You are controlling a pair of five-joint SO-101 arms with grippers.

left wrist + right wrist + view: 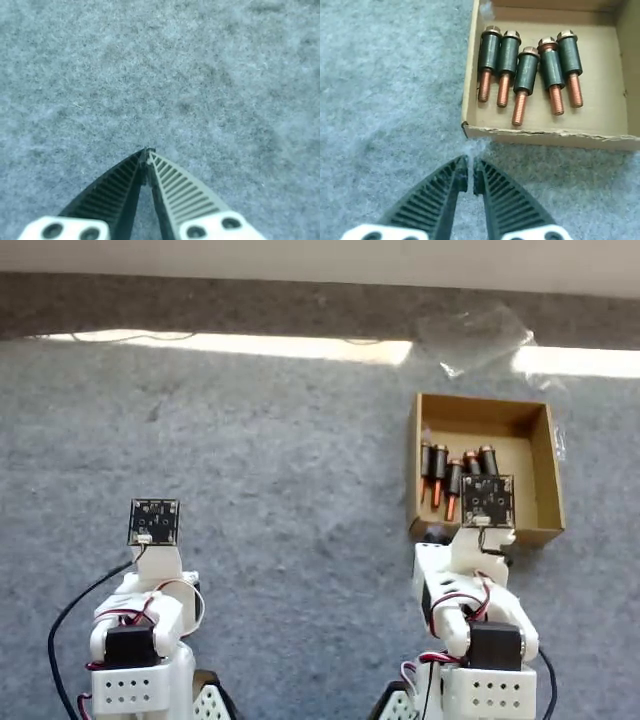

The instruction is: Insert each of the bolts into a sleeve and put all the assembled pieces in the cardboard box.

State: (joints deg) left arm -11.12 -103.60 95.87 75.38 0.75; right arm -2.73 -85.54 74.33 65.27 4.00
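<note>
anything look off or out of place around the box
Nothing serious. The five sleeved bolts lie side by side in the cardboard box, the middle one shifted slightly toward its near wall. The box's near rim is a little frayed, and a crumpled clear plastic bag lies just beyond the far one.

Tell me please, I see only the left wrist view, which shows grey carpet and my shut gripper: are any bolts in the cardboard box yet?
Observer: Yes. Five bolts, each inside a dark sleeve, lie side by side on the floor of the cardboard box.
Operator: Where is the other arm?
Observer: The right gripper is shut. It is above the carpet, just outside the box's near wall.
Operator: What else lies near the box?
Observer: A clear plastic bag lies on the carpet beyond the box's far wall.
</note>
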